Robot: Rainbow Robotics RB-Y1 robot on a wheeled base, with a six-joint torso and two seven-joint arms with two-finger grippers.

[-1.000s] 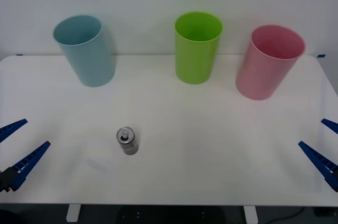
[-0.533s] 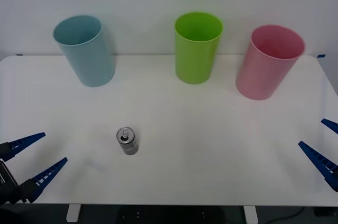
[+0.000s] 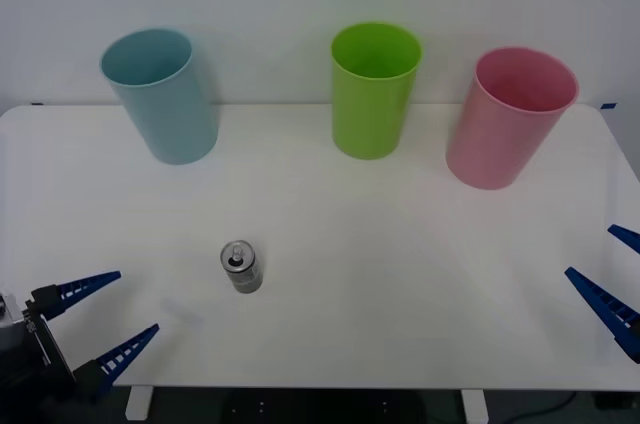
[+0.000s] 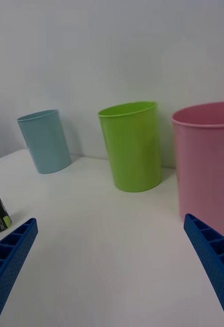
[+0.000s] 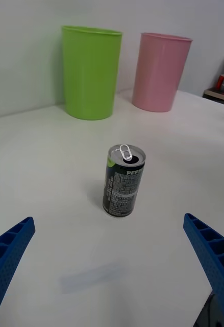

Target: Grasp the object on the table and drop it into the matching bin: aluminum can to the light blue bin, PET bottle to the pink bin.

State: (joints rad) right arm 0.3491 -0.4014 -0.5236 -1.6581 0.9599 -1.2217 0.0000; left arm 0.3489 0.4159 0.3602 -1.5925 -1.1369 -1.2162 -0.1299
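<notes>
White table beneath a pale wall: left gripper, fingers apart, at the near left corner facing the upright aluminum can near the front edge; light blue bin, lime green bin, pink bin line the far edge; right gripper, fingers apart, at the right edge.

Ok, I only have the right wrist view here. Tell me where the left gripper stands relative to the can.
Observer: In the front view, the left gripper is open at the table's near left edge, apart from the aluminum can.
Operator: Confirm the can is upright.
Observer: Upright, pull tab on top, centred ahead between the left fingers.
Operator: Report the right gripper.
Observer: The right gripper is open at the table's right edge.
</notes>
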